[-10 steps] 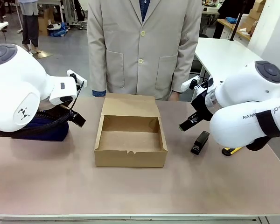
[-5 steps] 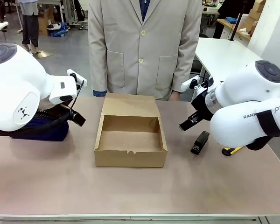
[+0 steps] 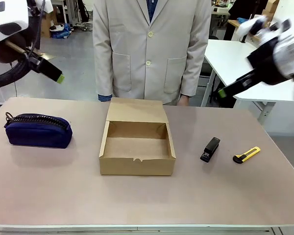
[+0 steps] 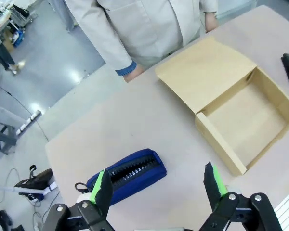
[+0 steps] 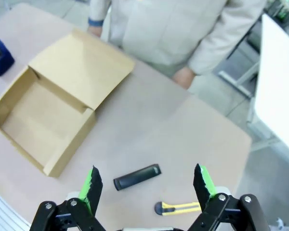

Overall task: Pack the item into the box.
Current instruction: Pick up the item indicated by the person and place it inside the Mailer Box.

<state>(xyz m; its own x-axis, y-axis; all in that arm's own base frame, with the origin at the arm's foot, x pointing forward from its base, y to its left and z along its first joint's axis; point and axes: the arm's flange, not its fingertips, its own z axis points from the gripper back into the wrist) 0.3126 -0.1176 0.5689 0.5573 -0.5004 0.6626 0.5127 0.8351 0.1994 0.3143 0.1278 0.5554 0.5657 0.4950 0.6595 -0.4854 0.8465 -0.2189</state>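
Observation:
The yellow utility knife (image 3: pixel 246 155) lies flat at the right of the table, just right of the black stapler (image 3: pixel 210 149). In the right wrist view the knife (image 5: pixel 180 207) shows low between my fingers, far below them. The brown cardboard box (image 3: pixel 137 147) sits mid-table with its flap lid folded back toward the person and its inside bare; it also appears as the box (image 4: pixel 241 115) and the box (image 5: pixel 48 120). My left gripper (image 3: pixel 56 76) hangs high at the upper left, open (image 4: pixel 157 185). High at the upper right, my right gripper (image 3: pixel 224 91) is open too (image 5: pixel 147 185).
A navy zip pouch (image 3: pixel 37 130) lies at the table's left, under the left gripper in the left wrist view (image 4: pixel 127 173). A person in a beige coat (image 3: pixel 152 49) stands at the far edge behind the box, hands at the sides. A white table (image 3: pixel 235 58) stands beyond at right.
Both arms have risen from beside the box to high above the table. The pouch and the yellow knife, partly covered before, are now in full view. Nothing on the table moved.

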